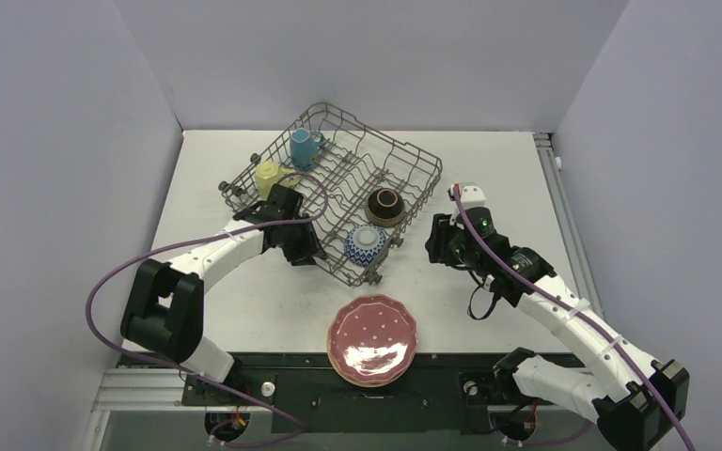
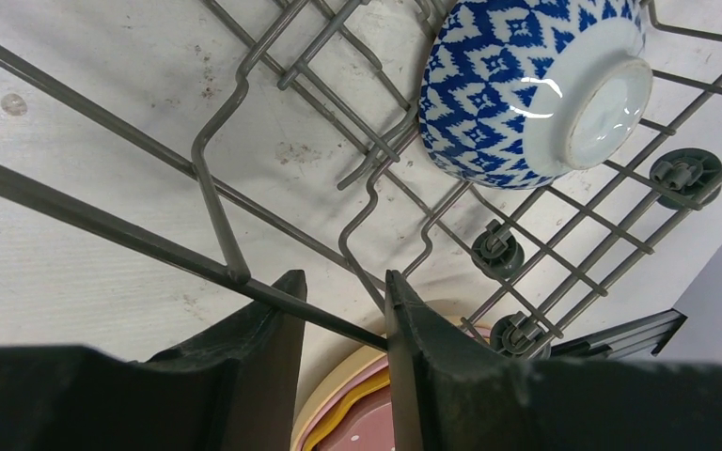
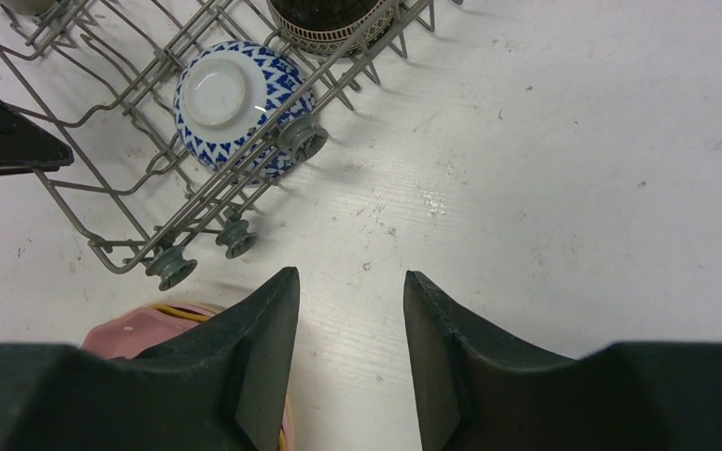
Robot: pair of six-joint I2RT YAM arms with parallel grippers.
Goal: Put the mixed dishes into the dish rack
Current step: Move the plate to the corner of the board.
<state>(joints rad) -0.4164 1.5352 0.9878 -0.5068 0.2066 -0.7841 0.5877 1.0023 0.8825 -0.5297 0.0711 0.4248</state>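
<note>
Hovering left gripper at the dish rack's near-left side, right gripper over bare table.
Left fingers partly apart, a rack wire crossing the gap, no pinch visible. Right fingers spread, empty. In rack: light-blue mug, pale-yellow mug, dark-brown bowl, blue-white patterned bowl foot-up. Pink white-dotted plate tops the stack at the near table edge.

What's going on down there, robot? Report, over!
Left gripper part-open at the dish rack near rim; right gripper open, empty, beside it. Two bowls, two mugs racked; pink plate stack waiting on the table. Nothing blocks the plates.
</note>
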